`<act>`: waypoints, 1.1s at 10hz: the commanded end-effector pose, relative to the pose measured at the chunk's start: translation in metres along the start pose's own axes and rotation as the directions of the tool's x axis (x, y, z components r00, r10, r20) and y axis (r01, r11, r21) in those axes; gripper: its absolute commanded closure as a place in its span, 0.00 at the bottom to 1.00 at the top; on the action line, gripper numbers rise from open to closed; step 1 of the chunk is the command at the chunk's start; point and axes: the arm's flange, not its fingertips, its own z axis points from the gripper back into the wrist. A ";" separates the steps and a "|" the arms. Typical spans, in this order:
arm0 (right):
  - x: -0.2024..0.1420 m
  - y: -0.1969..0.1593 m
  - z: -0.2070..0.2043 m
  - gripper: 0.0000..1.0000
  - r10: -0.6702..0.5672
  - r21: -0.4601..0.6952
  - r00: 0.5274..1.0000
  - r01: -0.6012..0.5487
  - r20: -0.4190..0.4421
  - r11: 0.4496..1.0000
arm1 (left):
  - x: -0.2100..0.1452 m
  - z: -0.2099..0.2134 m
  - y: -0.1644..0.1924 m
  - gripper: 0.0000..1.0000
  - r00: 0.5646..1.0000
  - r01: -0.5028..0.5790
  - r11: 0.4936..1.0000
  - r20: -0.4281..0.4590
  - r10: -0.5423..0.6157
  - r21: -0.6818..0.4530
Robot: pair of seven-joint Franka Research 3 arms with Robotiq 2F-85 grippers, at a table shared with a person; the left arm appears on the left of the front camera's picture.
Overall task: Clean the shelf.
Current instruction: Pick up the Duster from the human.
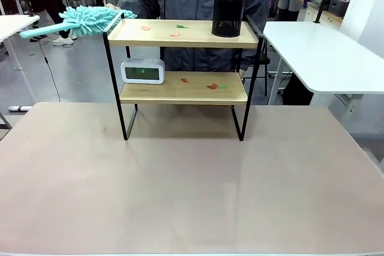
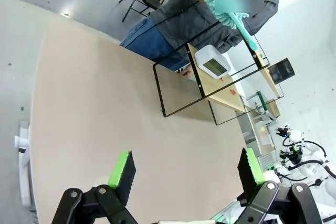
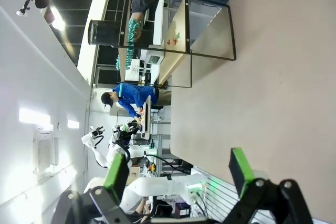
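Observation:
The shelf (image 1: 198, 35) stands at the far middle of the brown table, and red and green paper scraps (image 1: 177, 27) lie on both of its boards. On its top right stands a black mesh holder (image 1: 228, 13); a white digital clock (image 1: 143, 71) sits on the lower board at left. A person in a grey jacket behind it holds a teal fluffy duster (image 1: 90, 19) at the top left corner. My left gripper (image 2: 186, 169) is open above the table, far from the shelf (image 2: 228, 93). My right gripper (image 3: 178, 174) is open too, with the shelf (image 3: 173, 51) in the distance.
The brown table (image 1: 192, 184) stretches bare in front of the shelf. A white table (image 1: 324, 52) stands at the right, another at the far left. Other people and furniture show in the room behind.

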 end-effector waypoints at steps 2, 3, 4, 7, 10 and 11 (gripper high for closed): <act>0.003 0.001 -0.001 0.00 0.029 0.025 1.000 -0.029 0.013 0.999 | 0.003 -0.001 0.000 0.00 1.000 0.024 1.000 0.008 -0.024 -0.011; 0.003 0.001 -0.001 0.00 0.029 0.025 1.000 -0.029 0.013 0.999 | 0.003 -0.001 0.000 0.00 1.000 0.024 1.000 0.008 -0.024 -0.011; 0.003 0.001 -0.001 0.00 0.029 0.025 1.000 -0.029 0.013 0.999 | 0.003 -0.001 0.000 0.00 1.000 0.024 1.000 0.008 -0.024 -0.011; 0.003 0.001 -0.001 0.00 0.029 0.025 1.000 -0.029 0.013 0.999 | 0.020 -0.008 -0.006 0.00 1.000 -0.004 1.000 -0.020 0.004 0.005; 0.003 0.001 -0.001 0.00 0.029 0.025 1.000 -0.029 0.013 0.999 | 0.118 -0.050 -0.044 0.00 0.985 0.054 0.994 -0.158 -0.069 -0.098; 0.003 0.001 -0.001 0.00 0.029 0.025 1.000 -0.029 0.013 0.999 | 0.146 -0.065 -0.049 0.00 0.984 0.051 0.994 -0.166 -0.067 -0.099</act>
